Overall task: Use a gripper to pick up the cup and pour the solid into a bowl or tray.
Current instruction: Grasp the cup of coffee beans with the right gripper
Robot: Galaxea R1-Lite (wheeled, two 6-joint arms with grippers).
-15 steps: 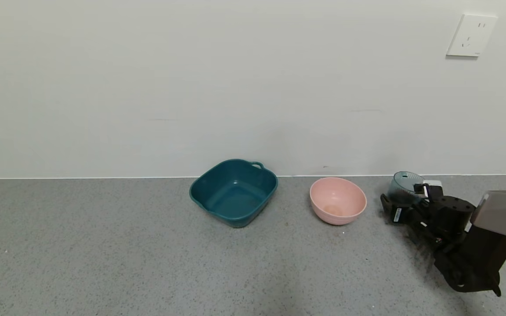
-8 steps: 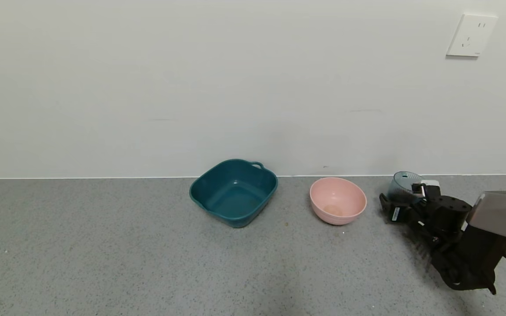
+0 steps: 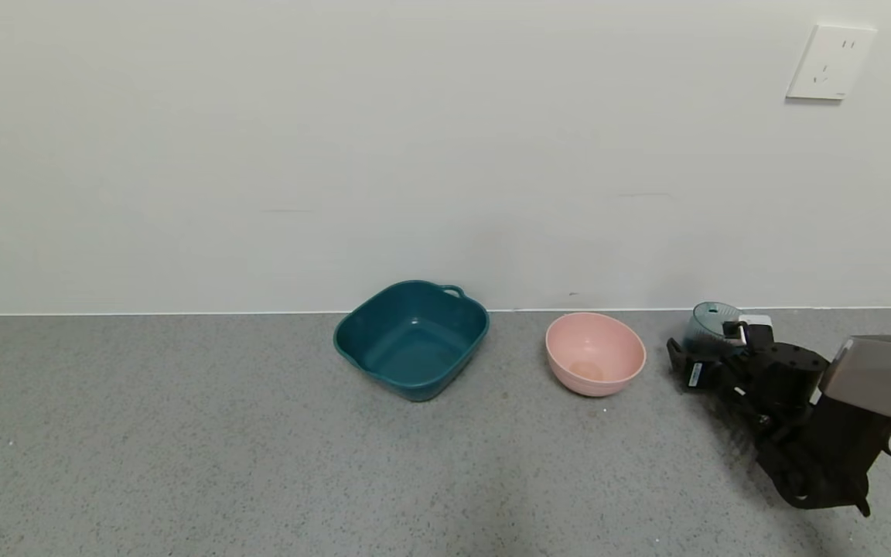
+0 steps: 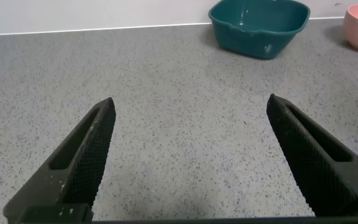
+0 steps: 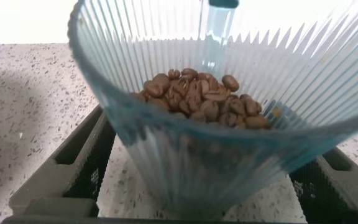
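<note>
The cup [image 3: 710, 326] sits right of the pink bowl [image 3: 595, 353], between the right tool's [image 3: 716, 352] fingers. Only the right wrist view shows its brown beans [image 5: 204, 99]. Bowl and teal basin [image 3: 411, 339] look empty. Left tool [image 4: 191, 158] gapes wide over bare surface [image 4: 179, 112].

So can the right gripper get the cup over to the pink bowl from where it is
Probably yes: the right gripper brackets the cup, and only bare counter separates it from the pink bowl.
</note>
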